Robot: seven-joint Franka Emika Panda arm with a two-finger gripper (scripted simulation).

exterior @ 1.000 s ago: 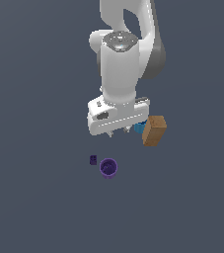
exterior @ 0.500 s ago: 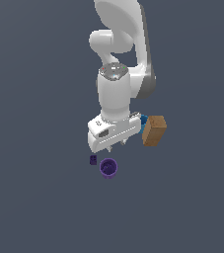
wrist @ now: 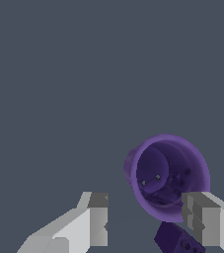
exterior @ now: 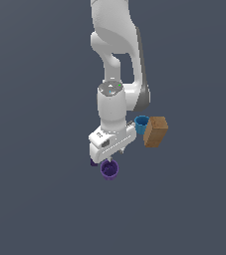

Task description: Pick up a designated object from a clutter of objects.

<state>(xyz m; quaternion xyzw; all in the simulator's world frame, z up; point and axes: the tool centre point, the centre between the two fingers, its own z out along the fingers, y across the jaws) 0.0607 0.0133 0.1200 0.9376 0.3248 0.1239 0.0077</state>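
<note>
1. Lowered and shifted since a second ago: claw down from beside the brown block to just above the purple cup, now partly covering the tiny dark purple cube; the items themselves unmoved.
2. Spread wide and holding nothing: clear gap between the two fingers in the wrist view, nothing between them.
3. Key relation: purple cup standing upright on the tabletop, mouth up, long axis vertical, directly under the claw in the exterior view. In the wrist view not centred in the gap: rim overlapping one finger and well clear of the other. Judged to need a small sideways correction toward the cup before descending, otherwise that finger likely to land on the rim.
4. Tiny dark purple cube just beside the cup, close to that same finger; a possible obstruction on closing.
5. Containers: purple cup open and seemingly empty, only faint specks on the inner wall. Blue cup upright, touching or just beside the brown block, well apart from the claw; inside too small to tell.
</note>
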